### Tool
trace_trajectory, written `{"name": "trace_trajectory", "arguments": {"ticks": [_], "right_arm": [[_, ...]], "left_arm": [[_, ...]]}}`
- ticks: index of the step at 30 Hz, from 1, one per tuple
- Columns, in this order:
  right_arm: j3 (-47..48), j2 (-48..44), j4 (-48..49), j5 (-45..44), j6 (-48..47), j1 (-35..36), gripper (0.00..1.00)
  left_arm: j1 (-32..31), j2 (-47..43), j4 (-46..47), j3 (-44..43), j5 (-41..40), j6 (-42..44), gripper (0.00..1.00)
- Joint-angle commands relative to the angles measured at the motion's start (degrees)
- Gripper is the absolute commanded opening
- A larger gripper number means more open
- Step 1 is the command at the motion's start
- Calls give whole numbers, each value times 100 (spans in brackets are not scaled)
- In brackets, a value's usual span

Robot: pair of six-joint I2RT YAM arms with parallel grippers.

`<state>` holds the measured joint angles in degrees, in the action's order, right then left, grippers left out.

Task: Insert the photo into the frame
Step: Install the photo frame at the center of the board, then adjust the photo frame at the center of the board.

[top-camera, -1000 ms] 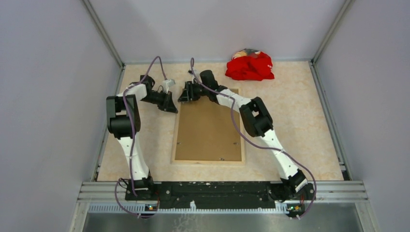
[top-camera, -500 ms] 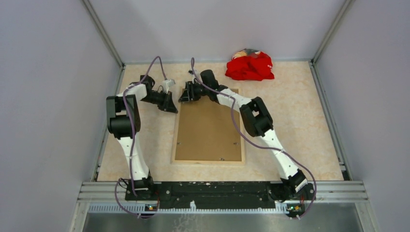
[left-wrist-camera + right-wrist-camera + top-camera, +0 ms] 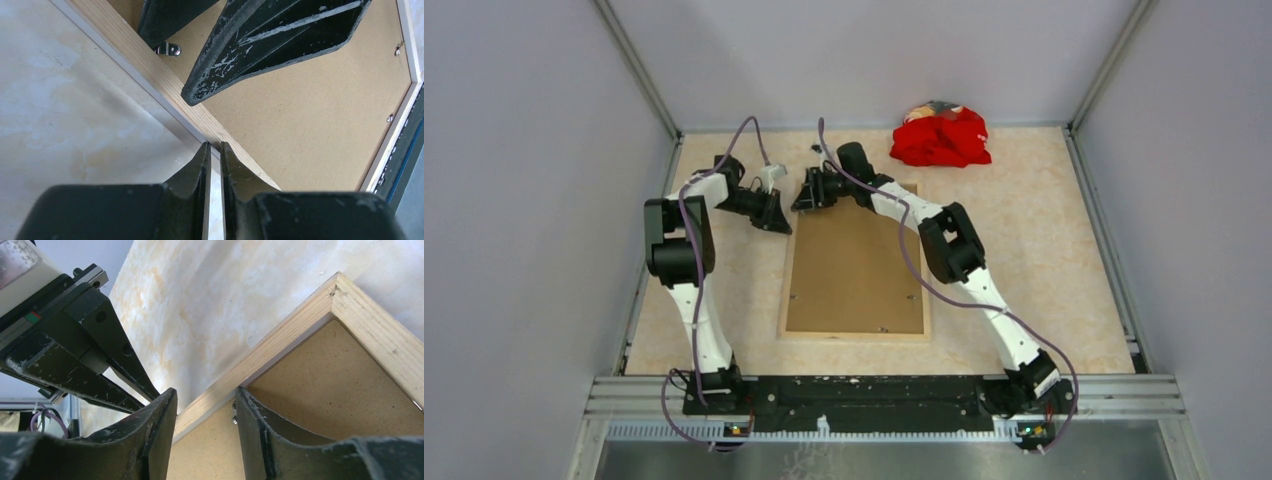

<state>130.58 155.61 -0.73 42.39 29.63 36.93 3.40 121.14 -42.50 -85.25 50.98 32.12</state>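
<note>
Overhead, the frame (image 3: 854,337) is seen back-up on the table (image 3: 1044,280), board (image 3: 854,270) inside, red cloth (image 3: 941,138) beyond. Left wrist: left tool (image 3: 213,145) is held nearly closed beside its rail. Right wrist: right tool (image 3: 206,392) is open astride that rail.

The frame (image 3: 787,290) shows pale natural wood, white at its outer edge; the board (image 3: 854,270) inside is plain mid-brown. The table (image 3: 1044,260) is cream, marbled faint orange. Far right, the cloth (image 3: 942,140) is red. Arms (image 3: 707,335) are white and black.
</note>
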Motion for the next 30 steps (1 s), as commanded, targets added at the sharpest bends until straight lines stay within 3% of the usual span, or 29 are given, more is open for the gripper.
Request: {"name": "trace_trajectory", "arguments": {"ticks": [1,5,11,16,21,30], "right_arm": [[111,-106,-396,127,-54,219,50],[-444,-1103,-364,-883,-186,142,71],[-3217,-3693,503,-2404,266,-406,98],[-5433,-5387,227,-3550,690,-1209,99],[-6979,-6062,286,-4015,877,-1870,99],[-6662,-4918,603,-3274,1100,-1905,99]], "left_arm": [[-148,137,-276,3,-287,316,19],[10,-93,-576,-79,-358,623,31],[249,-473,-945,99,-778,1336,38],[103,-988,-472,1193,-1508,1931,37],[-260,-1488,-211,2070,-1936,2239,36],[-847,-2232,-120,3004,-2336,2405,34]]}}
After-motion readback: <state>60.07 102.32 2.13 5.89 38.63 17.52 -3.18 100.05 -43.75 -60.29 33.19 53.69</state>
